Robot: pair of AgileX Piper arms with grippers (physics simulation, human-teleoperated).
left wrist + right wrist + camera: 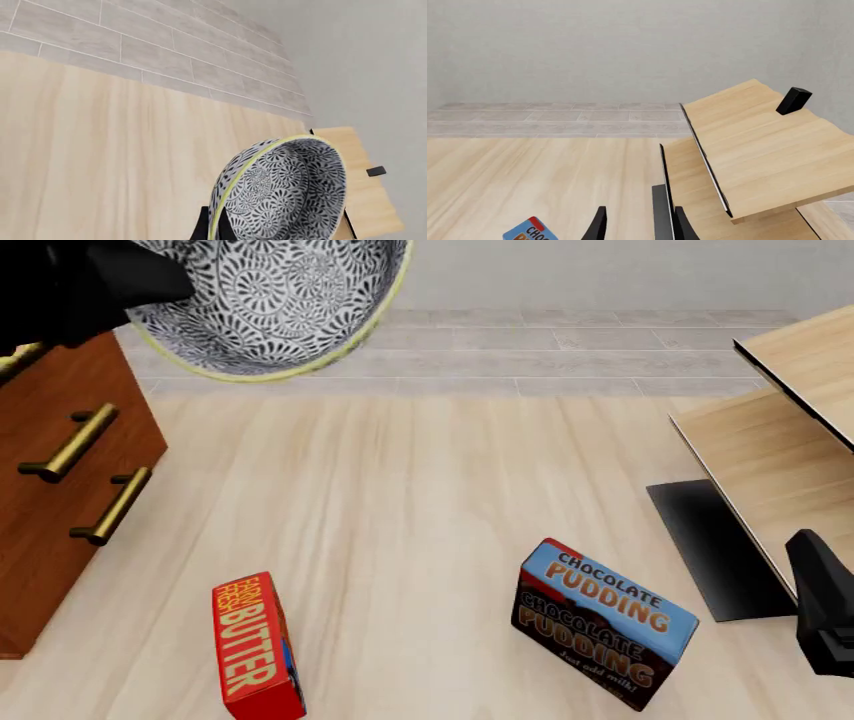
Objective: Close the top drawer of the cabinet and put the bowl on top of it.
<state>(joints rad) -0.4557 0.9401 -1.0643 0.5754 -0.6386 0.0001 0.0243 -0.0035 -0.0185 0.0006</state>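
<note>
At the far left of the front view stands the reddish-brown wooden cabinet [54,500] with brass bar handles; two handles and part of a third show on its front, and its uppermost part is cut off by the frame edge and by the dark left arm, so I cannot tell whether the top drawer is shut.

Just above and to the right of the cabinet's visible corner hangs the round deep bowl with its blue-grey and white floral pattern and pale yellowish rim [274,300], lifted clear of the pale wooden table [427,510] and tipped so its inside faces the camera. The left gripper [212,227] is clamped on the bowl's rim, dark fingers showing either side of the wall in the left wrist view. The height looks chosen so the bowl can pass over the cabinet's top edge before being set down.

Further right on the table, a red butter box [254,650] and a blue-and-brown chocolate pudding box [601,635] lie well apart, out of the carrying path.

At the right stands the pale wooden shelf unit with a black base [787,440]. The right gripper [637,225] waits beside it with its fingers apart and nothing between them, seemingly parked out of the way.
</note>
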